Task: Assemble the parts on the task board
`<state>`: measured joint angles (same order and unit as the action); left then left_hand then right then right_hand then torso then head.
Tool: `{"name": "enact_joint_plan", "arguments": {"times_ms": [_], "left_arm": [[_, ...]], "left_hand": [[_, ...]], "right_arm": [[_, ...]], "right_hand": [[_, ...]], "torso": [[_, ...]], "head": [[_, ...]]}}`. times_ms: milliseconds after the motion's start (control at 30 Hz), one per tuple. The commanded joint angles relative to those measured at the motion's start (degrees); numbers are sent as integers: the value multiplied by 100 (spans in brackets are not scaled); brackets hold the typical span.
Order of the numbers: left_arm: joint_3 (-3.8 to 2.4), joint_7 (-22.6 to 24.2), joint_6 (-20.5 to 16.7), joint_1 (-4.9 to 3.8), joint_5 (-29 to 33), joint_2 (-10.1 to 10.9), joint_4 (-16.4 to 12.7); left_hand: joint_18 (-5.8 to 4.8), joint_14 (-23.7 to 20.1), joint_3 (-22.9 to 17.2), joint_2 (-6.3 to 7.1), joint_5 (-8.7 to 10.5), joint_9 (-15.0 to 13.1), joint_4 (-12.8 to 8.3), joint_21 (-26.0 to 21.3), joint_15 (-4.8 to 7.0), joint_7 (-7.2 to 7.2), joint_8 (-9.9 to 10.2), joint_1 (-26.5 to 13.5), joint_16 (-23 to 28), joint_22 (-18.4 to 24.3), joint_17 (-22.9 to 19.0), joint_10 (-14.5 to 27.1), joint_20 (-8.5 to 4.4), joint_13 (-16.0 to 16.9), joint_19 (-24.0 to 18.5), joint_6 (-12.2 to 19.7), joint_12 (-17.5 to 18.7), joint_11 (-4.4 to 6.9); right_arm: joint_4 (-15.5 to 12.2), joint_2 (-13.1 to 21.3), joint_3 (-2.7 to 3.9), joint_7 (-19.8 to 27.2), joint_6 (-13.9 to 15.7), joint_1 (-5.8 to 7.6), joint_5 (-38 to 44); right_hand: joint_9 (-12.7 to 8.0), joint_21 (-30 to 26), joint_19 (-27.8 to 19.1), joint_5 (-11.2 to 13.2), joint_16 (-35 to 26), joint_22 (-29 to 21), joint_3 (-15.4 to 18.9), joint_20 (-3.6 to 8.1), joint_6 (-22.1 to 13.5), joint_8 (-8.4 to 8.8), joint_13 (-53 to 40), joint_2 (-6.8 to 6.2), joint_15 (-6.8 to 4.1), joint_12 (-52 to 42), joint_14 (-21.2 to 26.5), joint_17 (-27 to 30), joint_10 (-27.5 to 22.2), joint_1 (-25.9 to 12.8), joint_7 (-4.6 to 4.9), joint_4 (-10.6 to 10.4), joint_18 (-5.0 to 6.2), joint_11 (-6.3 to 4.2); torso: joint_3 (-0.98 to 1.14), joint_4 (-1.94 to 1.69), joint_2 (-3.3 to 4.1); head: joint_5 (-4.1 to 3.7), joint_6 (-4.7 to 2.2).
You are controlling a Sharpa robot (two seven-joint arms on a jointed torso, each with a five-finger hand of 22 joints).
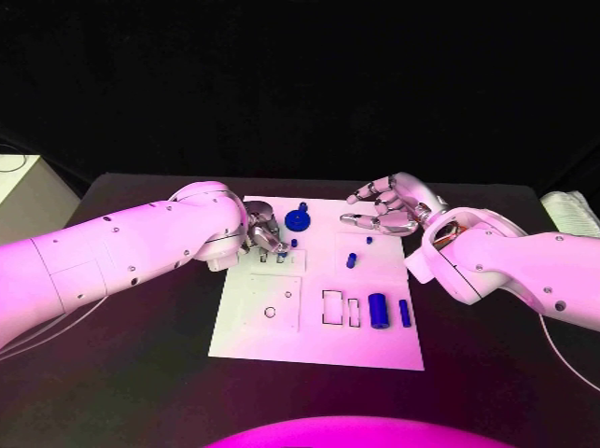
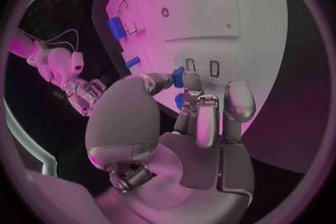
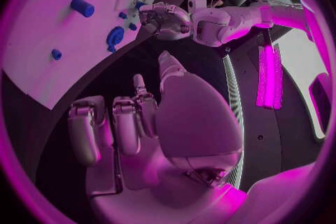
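Note:
The white task board (image 1: 253, 322) lies mid-table. My left hand (image 1: 263, 235) hovers over its far left part and pinches a small blue part (image 2: 178, 76) between thumb and finger, just above two narrow slots (image 2: 190, 64). A second small blue piece (image 2: 180, 101) sits under the fingers. My right hand (image 1: 388, 209) hangs over the board's far right edge with fingers (image 3: 133, 123) spread and nothing in them. On the board lie a round blue part (image 1: 299, 220), a small peg (image 1: 354, 260), a thick blue cylinder (image 1: 378, 310) and a thin blue bar (image 1: 405, 313).
A white box (image 1: 10, 194) stands off the table's left side, with cables on it. A pale ribbed object (image 1: 577, 215) lies at the table's right edge. Empty outlined recesses (image 1: 332, 307) mark the board's near half.

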<state>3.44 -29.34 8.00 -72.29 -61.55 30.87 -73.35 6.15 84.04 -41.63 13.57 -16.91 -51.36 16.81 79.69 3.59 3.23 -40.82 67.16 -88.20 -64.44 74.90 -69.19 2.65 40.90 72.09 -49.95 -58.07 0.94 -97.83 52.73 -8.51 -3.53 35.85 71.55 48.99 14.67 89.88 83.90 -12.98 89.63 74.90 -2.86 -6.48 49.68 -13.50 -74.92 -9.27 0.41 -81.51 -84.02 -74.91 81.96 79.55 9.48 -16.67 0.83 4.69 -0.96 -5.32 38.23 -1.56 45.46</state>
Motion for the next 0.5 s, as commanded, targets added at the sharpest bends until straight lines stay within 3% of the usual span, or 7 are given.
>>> {"name": "enact_joint_plan", "arguments": {"times_ms": [33, 167, 500], "left_arm": [[5, -28, 52, -2, -231, -19, -24], [14, -37, 97, -1, -277, -18, -40], [51, -54, 82, 6, -391, -12, -51]], "left_hand": [[-75, 449, -1263, 4, -141, -161, -1307, 39, 42, -8, -23, -94, -42, -49, 1106, -52, -8, -26, 63, -73, -5, 8], [-84, 476, -1287, 11, -301, -192, -1371, 64, 57, -24, -36, -180, -65, -97, 1175, -61, -23, -119, 102, -104, 48, 25], [-90, 489, -1298, 15, -366, -206, -1403, 80, 65, -32, -43, -216, -76, -131, 1207, -70, -30, -161, 128, -119, 72, 34]], "right_arm": [[-2, -5, 1, 24, -76, -4, 56], [-3, -5, 1, 25, -78, -4, 56], [-4, -3, 1, 27, -80, -4, 57]], "right_hand": [[-2, 12, 610, 5, 6, 1510, 21, 1, 43, -31, -683, 9, 14, 33, -577, -1432, -28, -47, 4, 8, -83, 9], [-2, 12, 610, 5, 6, 1510, 21, 1, 43, -31, -683, 9, 14, 33, -577, -1432, -28, -47, 4, 8, -83, 9], [-2, 12, 610, 5, 6, 1510, 21, 1, 43, -31, -683, 9, 14, 33, -577, -1432, -28, -47, 4, 8, -83, 9]], "torso": [[-5, -2, 5], [-5, 0, 4], [-7, -9, 0]], "head": [[2, 8], [3, 20], [5, 44]]}}
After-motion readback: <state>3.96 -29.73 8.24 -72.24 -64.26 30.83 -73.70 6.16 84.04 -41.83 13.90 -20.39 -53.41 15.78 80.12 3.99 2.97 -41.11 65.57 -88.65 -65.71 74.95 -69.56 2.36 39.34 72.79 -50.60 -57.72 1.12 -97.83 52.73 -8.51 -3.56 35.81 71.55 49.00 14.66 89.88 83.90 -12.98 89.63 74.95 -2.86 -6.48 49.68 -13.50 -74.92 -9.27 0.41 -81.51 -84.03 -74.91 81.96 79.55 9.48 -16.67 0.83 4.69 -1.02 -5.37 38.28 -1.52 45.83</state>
